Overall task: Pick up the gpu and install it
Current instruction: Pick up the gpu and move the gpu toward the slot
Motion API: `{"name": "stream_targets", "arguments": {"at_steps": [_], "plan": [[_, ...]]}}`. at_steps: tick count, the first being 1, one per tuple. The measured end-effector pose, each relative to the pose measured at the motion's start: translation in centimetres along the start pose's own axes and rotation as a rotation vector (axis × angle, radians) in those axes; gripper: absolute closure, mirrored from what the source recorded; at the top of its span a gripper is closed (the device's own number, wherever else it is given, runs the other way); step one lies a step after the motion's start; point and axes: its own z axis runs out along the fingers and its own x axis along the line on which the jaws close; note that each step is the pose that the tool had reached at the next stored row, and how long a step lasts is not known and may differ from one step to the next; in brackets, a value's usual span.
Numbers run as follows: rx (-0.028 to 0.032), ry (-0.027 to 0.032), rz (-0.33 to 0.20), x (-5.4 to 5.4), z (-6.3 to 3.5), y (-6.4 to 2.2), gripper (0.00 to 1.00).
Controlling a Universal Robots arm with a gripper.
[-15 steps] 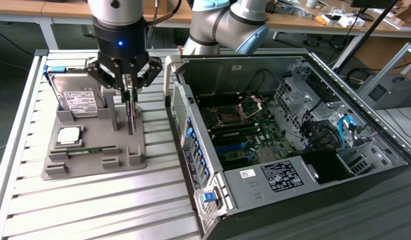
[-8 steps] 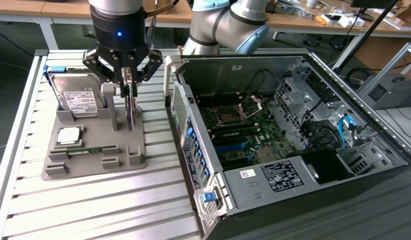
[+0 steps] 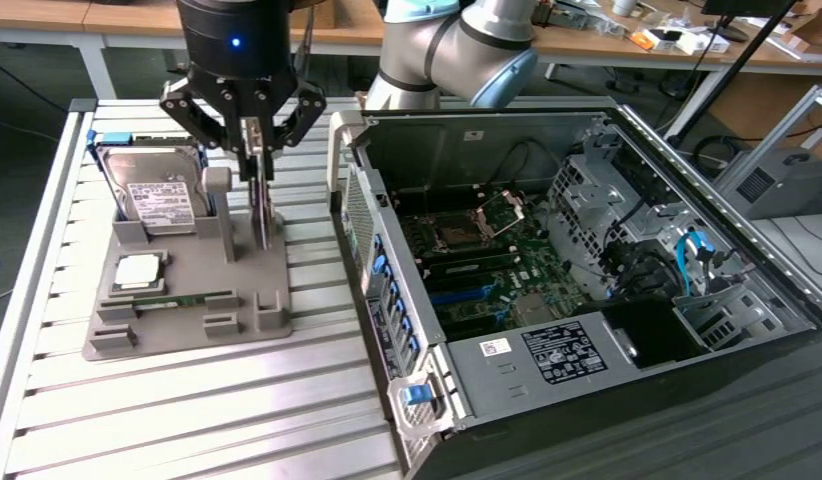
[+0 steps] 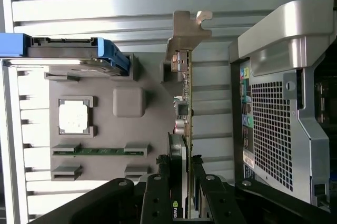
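Note:
The gpu (image 3: 260,212) is a thin card seen edge-on, standing upright over the grey parts holder (image 3: 184,325) on the slatted table. My gripper (image 3: 255,150) comes down from above and is shut on the card's top edge, one finger on each side. In the wrist view the gpu (image 4: 184,103) runs from its metal bracket down to my gripper (image 4: 181,182), whose black fingers (image 4: 158,195) clamp it. I cannot tell whether its lower edge is clear of the holder's slot. The open computer case (image 3: 518,260) lies to the exterior view's right.
The holder also carries a silver hard drive (image 3: 164,195) in a blue frame, a square processor (image 3: 138,270) and a green memory stick (image 3: 184,300). The case's perforated rear panel (image 4: 274,124) stands close beside the card. Part of the arm stands behind the case's far side.

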Motion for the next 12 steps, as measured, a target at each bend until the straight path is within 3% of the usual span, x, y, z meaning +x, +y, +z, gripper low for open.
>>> {"name": "stream_targets", "arguments": {"at_steps": [12], "plan": [[0.0001,0.0001,0.0,-0.1,-2.29,0.08,0.73]]}}
